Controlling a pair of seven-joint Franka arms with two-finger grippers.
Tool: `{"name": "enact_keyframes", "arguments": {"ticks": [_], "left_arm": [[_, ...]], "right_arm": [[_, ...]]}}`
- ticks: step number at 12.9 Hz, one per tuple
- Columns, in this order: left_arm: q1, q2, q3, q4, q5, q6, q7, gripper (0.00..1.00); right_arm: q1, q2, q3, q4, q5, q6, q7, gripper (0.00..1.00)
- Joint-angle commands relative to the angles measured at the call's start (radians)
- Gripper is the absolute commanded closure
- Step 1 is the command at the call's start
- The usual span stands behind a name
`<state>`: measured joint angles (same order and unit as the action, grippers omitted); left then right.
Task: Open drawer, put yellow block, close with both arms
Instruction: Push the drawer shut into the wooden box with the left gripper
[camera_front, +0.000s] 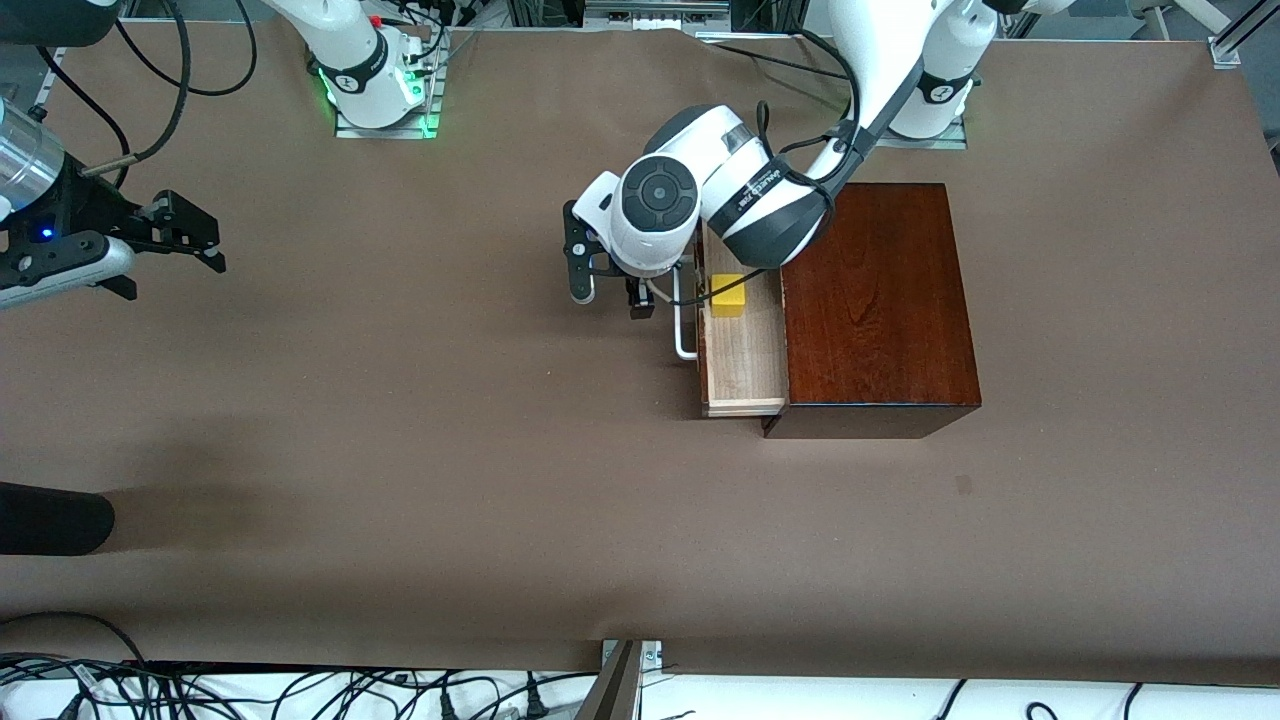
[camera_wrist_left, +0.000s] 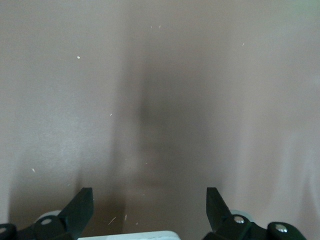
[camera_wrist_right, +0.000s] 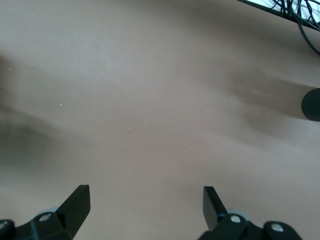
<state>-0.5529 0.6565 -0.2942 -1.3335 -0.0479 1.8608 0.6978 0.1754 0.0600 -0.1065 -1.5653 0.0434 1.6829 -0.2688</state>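
Observation:
The mahogany box (camera_front: 880, 300) stands toward the left arm's end of the table. Its drawer (camera_front: 745, 355) is pulled out toward the right arm's end, and the white bar handle (camera_front: 683, 335) shows on its front. The yellow block (camera_front: 727, 296) lies in the drawer's tray. My left gripper (camera_front: 608, 294) is open and empty, over the table just beside the handle. Its wrist view shows brown table and a bit of the white handle between the fingers (camera_wrist_left: 82, 202). My right gripper (camera_front: 175, 270) is open and empty, waiting over the right arm's end of the table. Its fingers (camera_wrist_right: 77, 200) frame bare table.
The brown table cover (camera_front: 450, 430) spreads round the box. A dark cylinder (camera_front: 50, 520) juts in at the right arm's end, nearer the front camera, and also shows in the right wrist view (camera_wrist_right: 311, 104). Cables (camera_front: 300, 690) lie along the front edge.

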Motion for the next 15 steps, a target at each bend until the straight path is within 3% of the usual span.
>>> {"name": "enact_keyframes", "arguments": {"ticks": [1, 7, 15], "left_arm": [[-0.028, 0.027, 0.006, 0.011, 0.113, -0.009, 0.043, 0.00], [-0.047, 0.040, 0.007, -0.027, 0.322, -0.087, 0.045, 0.00], [-0.027, 0.037, 0.030, -0.027, 0.385, -0.322, 0.046, 0.00]], "right_arm": [[-0.008, -0.014, 0.013, 0.002, -0.014, -0.005, 0.055, 0.00], [-0.014, -0.006, 0.007, 0.002, 0.001, -0.006, 0.115, 0.00], [-0.010, -0.009, 0.013, 0.002, -0.014, -0.045, 0.108, 0.00]]}}
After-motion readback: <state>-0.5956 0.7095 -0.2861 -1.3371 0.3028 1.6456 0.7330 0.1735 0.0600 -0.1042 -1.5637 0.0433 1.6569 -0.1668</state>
